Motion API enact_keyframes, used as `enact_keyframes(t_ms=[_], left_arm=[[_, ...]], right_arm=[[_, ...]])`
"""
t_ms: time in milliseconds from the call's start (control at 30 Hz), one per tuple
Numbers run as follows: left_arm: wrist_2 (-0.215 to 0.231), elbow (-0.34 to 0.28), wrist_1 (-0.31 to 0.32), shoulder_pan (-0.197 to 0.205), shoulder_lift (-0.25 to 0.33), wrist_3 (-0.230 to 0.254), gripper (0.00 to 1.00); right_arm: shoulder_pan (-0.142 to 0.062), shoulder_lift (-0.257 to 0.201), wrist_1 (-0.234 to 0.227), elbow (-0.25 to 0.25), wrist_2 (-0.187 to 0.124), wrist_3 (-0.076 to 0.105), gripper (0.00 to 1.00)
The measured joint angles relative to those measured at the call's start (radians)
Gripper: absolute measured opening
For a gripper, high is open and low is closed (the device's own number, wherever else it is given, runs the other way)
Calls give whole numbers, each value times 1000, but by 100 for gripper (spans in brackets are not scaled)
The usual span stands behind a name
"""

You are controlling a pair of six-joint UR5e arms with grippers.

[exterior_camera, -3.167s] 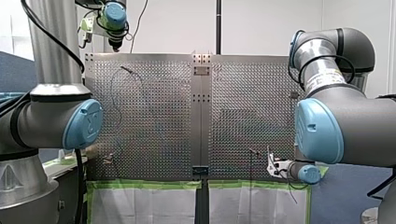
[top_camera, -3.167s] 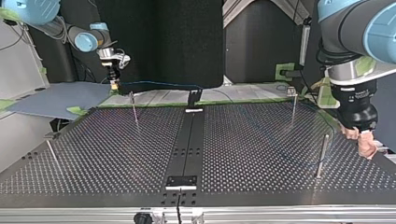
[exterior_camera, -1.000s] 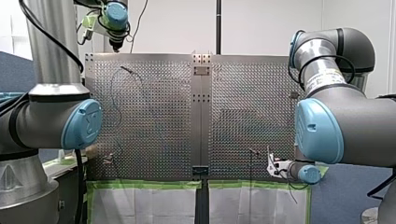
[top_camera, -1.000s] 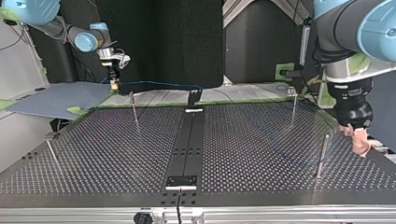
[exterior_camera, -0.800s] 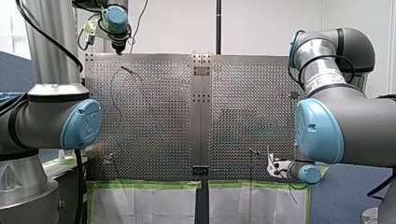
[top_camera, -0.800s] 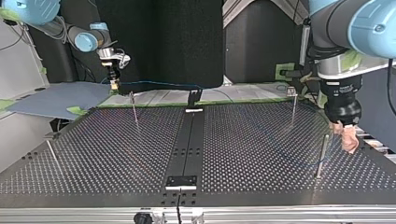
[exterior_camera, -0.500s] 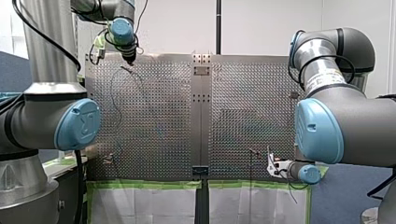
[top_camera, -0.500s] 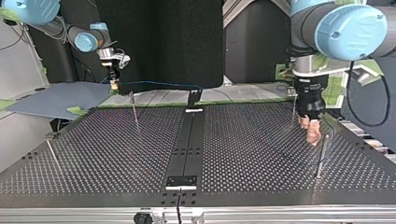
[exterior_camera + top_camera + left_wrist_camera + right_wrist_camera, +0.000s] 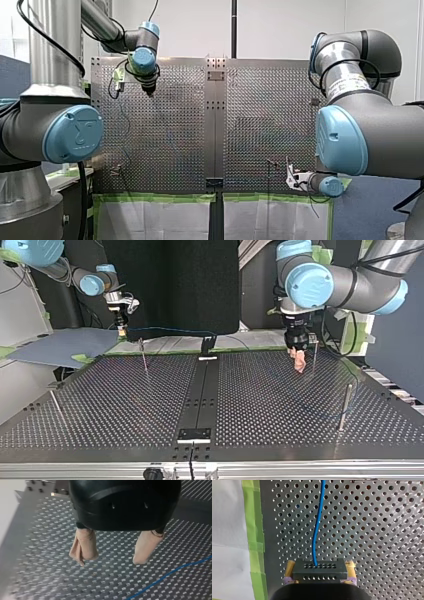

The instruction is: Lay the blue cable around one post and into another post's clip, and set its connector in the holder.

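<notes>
Straddling the cable is the job for my left gripper (image 9: 111,558): its beige pads (image 9: 83,547) stand wide apart with nothing between them, hanging above the perforated table (image 9: 37,562). The blue cable (image 9: 170,573) runs over the plate just ahead of them, untouched. I judge the step to be taking up the slack. So lower one finger on each side of the line, close only enough to guide it, and let it slide rather than drag.

My right gripper (image 9: 320,566) is clamped on the black connector (image 9: 320,573) by its yellow pads (image 9: 290,566). It should hold firm yet give slack, or the pull could twist the connector.

Taking the centre rail (image 9: 199,400) as landmark in the top view, my left gripper is right of it, just beside a post (image 9: 314,357). My right gripper is left of it, by the table's edge on the arms' side.

Counted: two grippers, one cable, one connector and four posts. Right of the rail stand that one and a nearer post (image 9: 346,407); left of it, a far post (image 9: 143,357) and a near post (image 9: 55,404). One dark bracket (image 9: 207,345) stands at the rail's arm-side end, perhaps the holder. Which post bears the clip I cannot tell.
</notes>
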Motion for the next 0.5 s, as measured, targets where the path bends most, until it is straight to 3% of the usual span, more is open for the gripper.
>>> enact_keyframes(t_ms=[333,500], left_arm=[[-87,-73,90,-90,-90,-90,100],[-101,-77,136,-136,-136,-129,100]], right_arm=[[0,0,-2,0,1,-3,0],[0,0,-2,-1,1,-3,0]])
